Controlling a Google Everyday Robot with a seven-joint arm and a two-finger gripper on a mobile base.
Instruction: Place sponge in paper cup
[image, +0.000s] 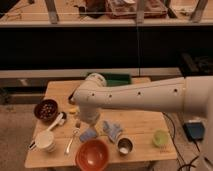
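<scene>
gripper hangs under the arm's bend, well above the table; how far open it is, or whether it holds anything, cannot be told. sponge lies flat below it, nearer the front edge. judged light, soft and compressible, so grip across its narrow sides. paper cup stands well to the gripper's left in view, by the table edge. orange bowl, spoon and blue cloth crowd the sponge; clear room lies only above.

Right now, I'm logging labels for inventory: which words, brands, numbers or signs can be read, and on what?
None can be read.
The paper cup, sponge, red bowl and green tray show no legible print; the shelf items behind are too blurred.
The pincer sits well above the sponge.
</scene>
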